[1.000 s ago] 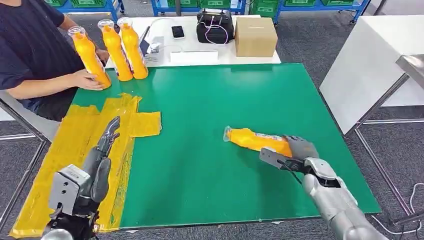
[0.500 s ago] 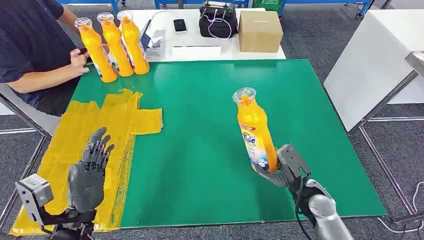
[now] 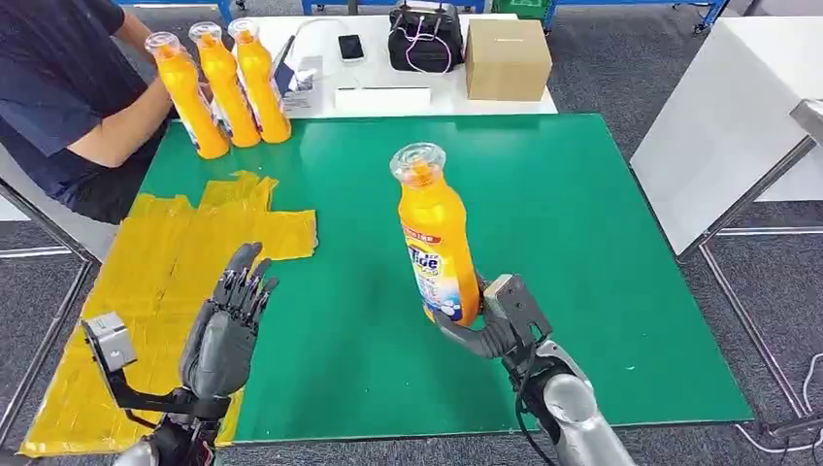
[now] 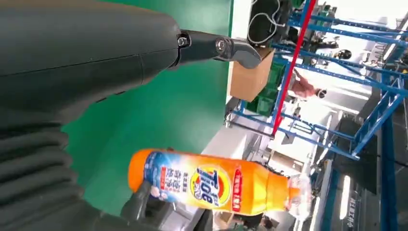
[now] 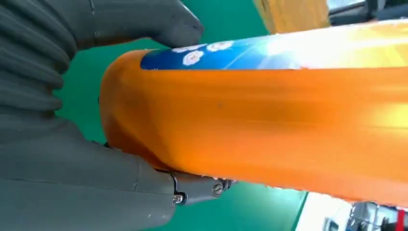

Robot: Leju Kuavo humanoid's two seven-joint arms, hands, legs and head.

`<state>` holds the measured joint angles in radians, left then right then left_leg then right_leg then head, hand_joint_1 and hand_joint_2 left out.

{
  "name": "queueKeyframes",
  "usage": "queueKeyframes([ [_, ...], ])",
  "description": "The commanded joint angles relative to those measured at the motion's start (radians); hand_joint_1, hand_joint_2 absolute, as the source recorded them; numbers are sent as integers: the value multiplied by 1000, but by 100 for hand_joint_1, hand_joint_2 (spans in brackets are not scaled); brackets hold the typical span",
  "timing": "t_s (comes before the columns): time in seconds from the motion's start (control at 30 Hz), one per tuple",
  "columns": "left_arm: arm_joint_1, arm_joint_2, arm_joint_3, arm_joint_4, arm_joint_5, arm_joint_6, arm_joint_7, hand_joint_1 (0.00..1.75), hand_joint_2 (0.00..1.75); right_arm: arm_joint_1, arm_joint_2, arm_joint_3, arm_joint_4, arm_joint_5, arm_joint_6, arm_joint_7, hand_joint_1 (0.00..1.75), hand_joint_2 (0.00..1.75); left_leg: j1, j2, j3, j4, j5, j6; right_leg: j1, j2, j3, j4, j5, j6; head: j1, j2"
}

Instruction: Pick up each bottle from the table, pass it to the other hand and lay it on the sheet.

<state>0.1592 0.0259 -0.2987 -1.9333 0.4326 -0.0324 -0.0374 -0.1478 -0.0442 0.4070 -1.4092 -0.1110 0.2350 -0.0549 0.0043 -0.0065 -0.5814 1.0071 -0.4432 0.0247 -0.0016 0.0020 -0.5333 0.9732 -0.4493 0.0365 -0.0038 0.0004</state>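
Bottle [image 3: 438,243] upright, cap skyward (slight tilt), base within right hand [image 3: 505,325] fingers; left hand [image 3: 225,335] spread, empty.

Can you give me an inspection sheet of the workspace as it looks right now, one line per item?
Surface: green table, with a yellow sheet over its left side.
Job's things: one orange bottle held upright off the table; three more bottles standing at the far left corner.
Clutter: cardboard box, black bag and phone on the white table behind.
Hands: right hand grips the bottle's base; left hand raised, fingers apart, holding nothing.
Cables: cords on the black bag.
Surroundings: a person seated at far left; blue racks behind.
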Motion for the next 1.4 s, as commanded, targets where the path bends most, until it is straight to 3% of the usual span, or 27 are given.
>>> queueKeyframes([
  [0.03, -73, 29, -89, 83, 77, 4, 11, 0, 175, -99, 31, 132, 33, 49, -24, -4, 175, 175, 0, 2, 0, 0, 0, -1, 0, 2, -1, 0, 0, 0, 0, 0],
  [0.23, -125, 28, -158, 109, 51, 48, 4, 0, 175, -173, 77, 287, 86, 142, -46, 25, 175, 175, 0, 4, -2, 0, 1, -1, 1, 3, -3, 1, 1, -1, 0, 0],
  [0.3, -152, -19, -151, 102, 43, 60, 12, 0, 175, -183, 81, 322, 84, 181, -76, 36, 175, 175, 0, 3, -2, 0, 1, -2, 1, 2, -2, 0, 1, -1, 0, 0],
  [0.5, -162, -33, -167, 116, 53, 70, 36, 0, 175, -208, 91, 402, 124, 250, -100, 38, 175, 175, 1, 1, -2, 0, 2, -2, 0, 1, -2, 0, 1, 0, 0, 0],
  [1.2, -187, -31, -221, 174, 62, 153, 26, 2, 175, -262, 142, 618, 233, 259, -112, 29, 175, 175, 1, 1, -2, -1, 2, -2, 1, -1, -2, -1, 0, 0, 1, 0],
  [1.23, -186, -30, -221, 175, 62, 157, 21, 171, 175, -263, 140, 621, 233, 257, -116, 27, 175, 175, 1, 0, -3, 0, 2, -2, 1, -1, -3, 0, 0, 0, 0, 0],
  [1.4, -178, -30, -213, 165, 51, 172, -24, 175, 175, -265, 131, 603, 238, 250, -134, 28, 175, 175, 1, 0, -3, 0, 2, -2, 0, -2, -3, 0, 0, 0, 0, 0],
])
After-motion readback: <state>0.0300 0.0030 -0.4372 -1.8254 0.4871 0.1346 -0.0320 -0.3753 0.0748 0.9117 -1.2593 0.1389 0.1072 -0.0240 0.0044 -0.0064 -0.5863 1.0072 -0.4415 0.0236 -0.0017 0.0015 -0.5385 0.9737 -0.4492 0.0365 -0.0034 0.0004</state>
